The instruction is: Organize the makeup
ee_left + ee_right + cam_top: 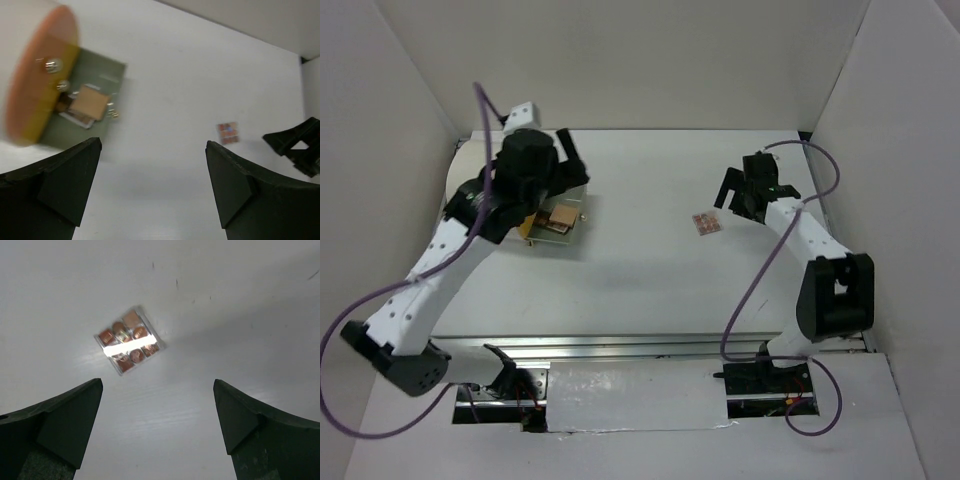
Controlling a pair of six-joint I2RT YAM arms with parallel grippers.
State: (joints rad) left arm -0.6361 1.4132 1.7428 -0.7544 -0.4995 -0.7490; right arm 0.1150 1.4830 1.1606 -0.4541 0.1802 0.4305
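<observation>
Your right gripper [157,383] hangs wide open and empty above the clear-cased palette [129,340] on the table [225,300]. Your left gripper [152,145], equally spread and empty, hovers near the peach palette [90,102] on the green tray [107,70].

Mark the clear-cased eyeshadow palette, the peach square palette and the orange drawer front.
clear-cased eyeshadow palette [129,341]: right wrist view, middle of its lid.
peach square palette [90,102]: left wrist view, centre of its top.
orange drawer front [36,97]: left wrist view, bare face below the knobs.
</observation>
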